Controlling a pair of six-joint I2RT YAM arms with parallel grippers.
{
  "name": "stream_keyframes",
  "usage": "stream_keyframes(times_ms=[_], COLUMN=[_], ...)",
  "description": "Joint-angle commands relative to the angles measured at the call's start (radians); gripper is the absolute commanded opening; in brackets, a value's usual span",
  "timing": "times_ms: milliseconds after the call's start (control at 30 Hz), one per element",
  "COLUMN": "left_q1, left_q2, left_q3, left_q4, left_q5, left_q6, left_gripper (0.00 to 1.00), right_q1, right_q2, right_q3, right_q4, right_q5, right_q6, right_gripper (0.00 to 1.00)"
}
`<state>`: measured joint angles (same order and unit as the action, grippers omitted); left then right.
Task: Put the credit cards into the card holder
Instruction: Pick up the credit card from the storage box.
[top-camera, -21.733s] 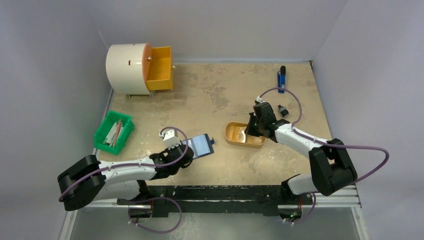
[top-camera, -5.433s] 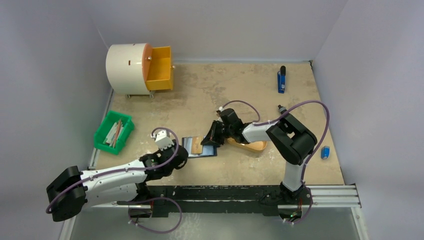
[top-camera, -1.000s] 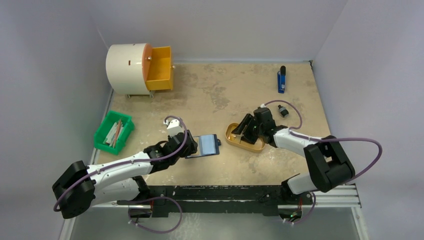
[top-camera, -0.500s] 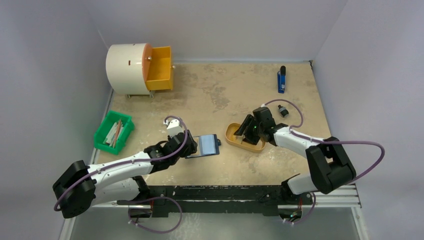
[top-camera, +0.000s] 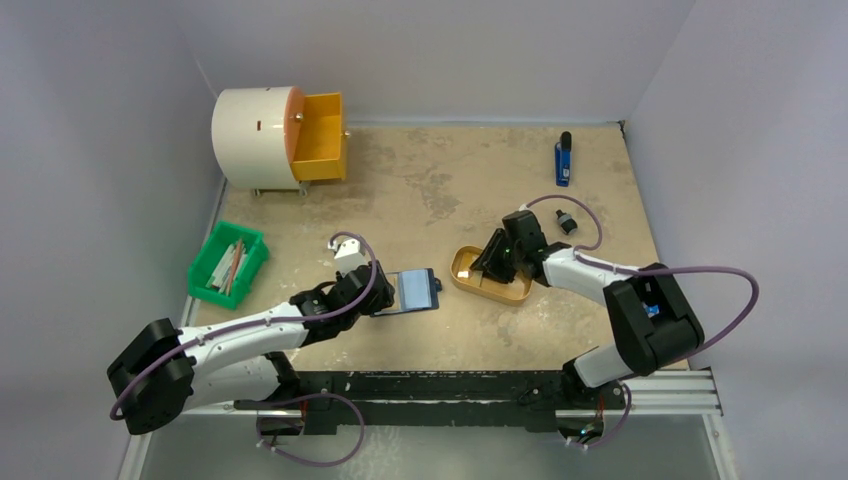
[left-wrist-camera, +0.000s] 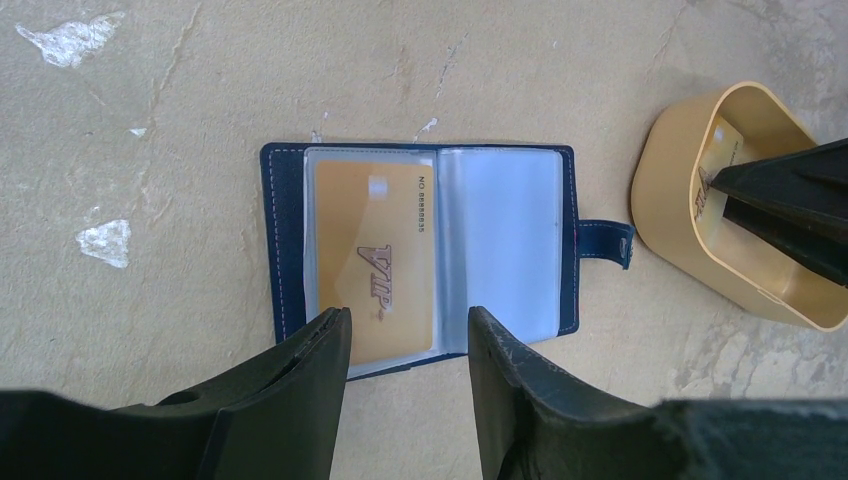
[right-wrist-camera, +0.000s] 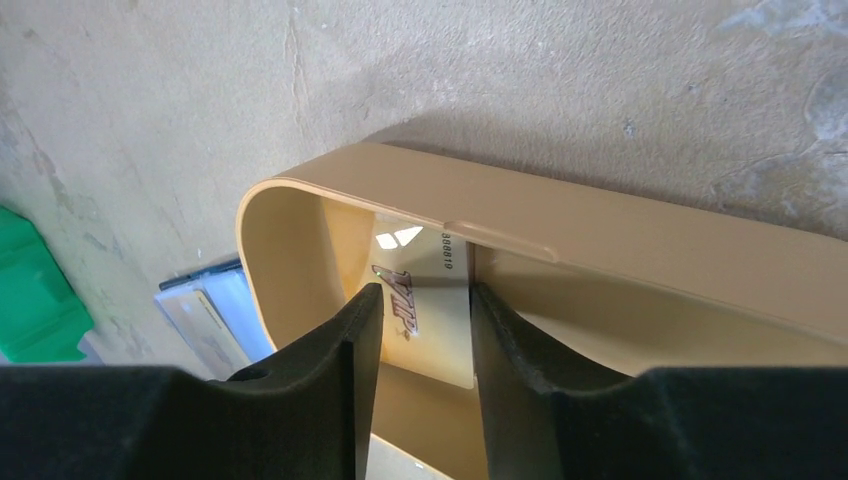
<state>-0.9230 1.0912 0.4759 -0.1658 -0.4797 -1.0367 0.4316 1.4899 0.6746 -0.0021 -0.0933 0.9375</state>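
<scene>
In the tan oval plastic tray, right jaws straddle a pale gold flat card, grip unclear, so it may slip against the wall; left jaws, half-open, empty, hover over the open navy-blue folding card holder.

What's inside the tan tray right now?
One gold VIP card sits in the tray, between the right pincer's jaws. The pincer covers much of the floor, so more cards cannot be ruled out.

Left gripper jaws apart, right gripper angled down — half-parted
</scene>
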Motion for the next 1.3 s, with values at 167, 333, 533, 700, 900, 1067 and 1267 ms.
stream_keyframes(times_ms=[167, 333, 533, 700, 900, 1067, 1267], left_q1=[0.001, 0.001, 0.001, 0.001, 0.001, 0.001, 0.001], left_q2=[0.003, 0.001, 0.002, 0.006, 0.009, 0.009, 0.008], left_q3=[0.002, 0.002, 0.007, 0.009, 0.010, 0.012, 0.012], left_q4=[0.016, 0.013, 0.011, 0.009, 0.012, 0.011, 0.009], left_q5=[-0.023, -0.025, -0.028, -0.029, -0.029, -0.028, -0.030], left_q6=[-0.010, -0.011, -0.009, -0.007, -0.008, -0.007, -0.010], left_gripper=[0.45, 0.45, 0.45, 0.45, 0.45, 0.45, 0.45], right_q1=[0.003, 0.003, 0.003, 0.001, 0.001, 0.001, 0.001], right_q2=[0.037, 0.010, -0.036, -0.075, -0.112, -0.145, -0.184], right_q3=[-0.062, -0.079, -0.098, -0.105, -0.111, -0.106, -0.099], right_q4=[-0.111, -0.121, -0.145, -0.170, -0.178, -0.193, -0.201], right_q5=[0.092, 0.121, 0.139, 0.160, 0.158, 0.160, 0.144], right_q6=[-0.048, -0.046, -0.039, -0.035, -0.031, -0.025, -0.019], right_gripper=[0.30, 0.26, 0.19, 0.16, 0.07, 0.00, 0.00])
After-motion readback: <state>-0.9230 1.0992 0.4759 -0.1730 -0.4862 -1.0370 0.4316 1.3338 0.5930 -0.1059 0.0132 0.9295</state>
